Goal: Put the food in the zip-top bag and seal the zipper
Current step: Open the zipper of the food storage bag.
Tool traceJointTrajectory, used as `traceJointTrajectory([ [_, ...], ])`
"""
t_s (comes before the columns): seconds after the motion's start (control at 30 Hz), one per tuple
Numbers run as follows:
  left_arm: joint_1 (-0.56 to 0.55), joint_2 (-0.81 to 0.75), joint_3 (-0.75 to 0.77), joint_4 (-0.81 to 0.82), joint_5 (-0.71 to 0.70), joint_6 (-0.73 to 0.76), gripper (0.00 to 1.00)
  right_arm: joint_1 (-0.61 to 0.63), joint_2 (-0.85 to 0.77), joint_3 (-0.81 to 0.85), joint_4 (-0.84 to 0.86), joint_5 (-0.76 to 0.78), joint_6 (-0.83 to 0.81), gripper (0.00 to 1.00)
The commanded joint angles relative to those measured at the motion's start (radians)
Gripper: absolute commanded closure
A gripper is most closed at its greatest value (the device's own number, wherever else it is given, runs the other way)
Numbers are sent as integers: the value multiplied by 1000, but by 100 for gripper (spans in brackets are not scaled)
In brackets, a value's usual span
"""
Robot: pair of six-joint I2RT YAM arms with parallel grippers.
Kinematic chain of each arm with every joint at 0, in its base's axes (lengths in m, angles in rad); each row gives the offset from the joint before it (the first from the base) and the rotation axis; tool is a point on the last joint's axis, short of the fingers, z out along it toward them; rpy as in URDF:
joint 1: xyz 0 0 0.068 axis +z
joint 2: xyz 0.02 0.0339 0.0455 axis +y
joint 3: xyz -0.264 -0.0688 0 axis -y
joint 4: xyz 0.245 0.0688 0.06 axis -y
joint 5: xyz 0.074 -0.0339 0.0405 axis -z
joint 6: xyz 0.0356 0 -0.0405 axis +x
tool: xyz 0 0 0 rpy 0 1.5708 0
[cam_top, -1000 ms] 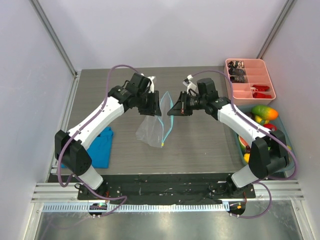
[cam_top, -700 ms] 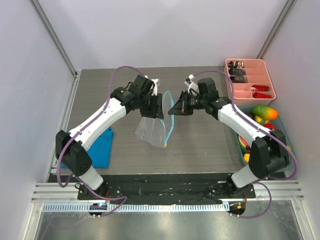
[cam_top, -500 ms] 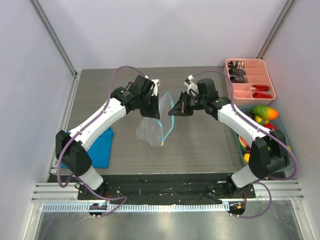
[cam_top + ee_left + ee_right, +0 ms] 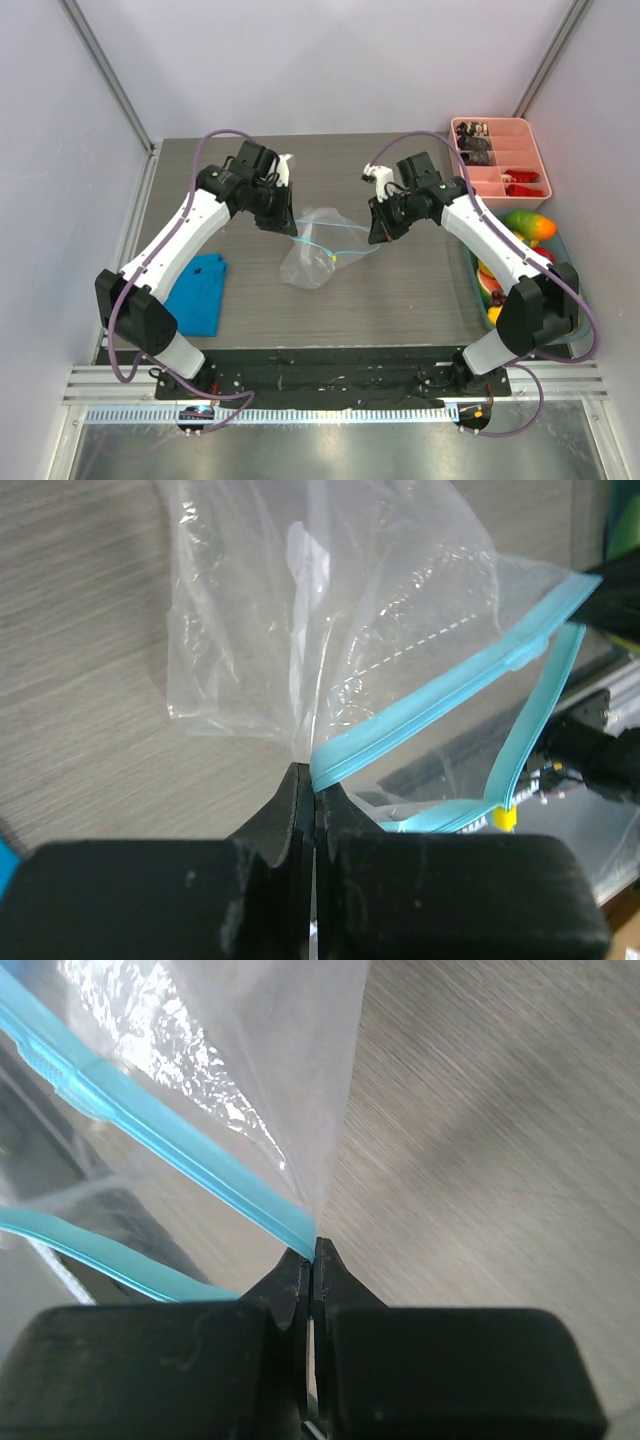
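Note:
The zip-top bag (image 4: 312, 258) is clear and crinkly and hangs between my two grippers over the table's middle. Its teal zipper (image 4: 345, 248) is stretched between them, with a small yellow slider (image 4: 330, 258) on it. My left gripper (image 4: 288, 222) is shut on one end of the zipper (image 4: 430, 705), the bag (image 4: 290, 610) spreading beyond it. My right gripper (image 4: 378, 232) is shut on the other end of the zipper (image 4: 170, 1145), next to the bag's film (image 4: 270, 1030). The food (image 4: 528, 225) lies in a bin at the right, partly behind my right arm.
A teal bin (image 4: 566, 262) holds the toy fruits at the right edge. A pink compartment tray (image 4: 497, 160) with small dark and red items stands at the back right. A blue cloth (image 4: 197, 290) lies at the front left.
Both grippers have moved apart, the left one to the left and the right one to the right. The zipper strip is now pulled out long between them and the bag has sunk lower.

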State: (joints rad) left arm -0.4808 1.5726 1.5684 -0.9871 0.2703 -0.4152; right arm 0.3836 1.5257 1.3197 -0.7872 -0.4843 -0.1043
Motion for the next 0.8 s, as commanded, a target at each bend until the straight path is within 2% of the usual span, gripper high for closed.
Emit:
traceJointTrajectory([
  [0.0, 19, -63, 62, -113, 27, 71, 100, -19, -3, 78, -252, 115, -317, 99],
  [0.07, 19, -71, 71, -127, 105, 79, 100, -18, 19, 139, -300, 86, -369, 97],
  [0.2, -14, -65, 85, -142, 179, 76, 100, -9, 73, 258, -412, -32, -414, 86],
  [0.37, -24, -34, -20, -84, 248, -9, 100, 20, 137, 274, -426, -16, -423, 79],
  [0.43, -25, -7, -51, -56, 297, -55, 100, 18, 146, 268, -423, 7, -411, 72],
  [0.47, -24, 1, -62, -32, 299, -62, 100, 18, 137, 263, -402, 18, -397, 66],
  [0.5, -24, 9, -62, -21, 296, -66, 100, 17, 125, 248, -391, 27, -379, 51],
  [0.6, -24, 52, -39, -9, 287, -85, 100, -8, 70, 237, -360, 41, -332, 26],
  [0.67, -25, 72, -28, -4, 287, -94, 100, -56, 51, 249, -362, 38, -310, 17],
  [0.7, -24, 75, -28, 8, 291, -99, 100, -83, 41, 271, -368, 33, -301, 10],
  [0.77, -25, 78, -33, 18, 296, -112, 100, -182, 39, 320, -403, 9, -308, 6],
])
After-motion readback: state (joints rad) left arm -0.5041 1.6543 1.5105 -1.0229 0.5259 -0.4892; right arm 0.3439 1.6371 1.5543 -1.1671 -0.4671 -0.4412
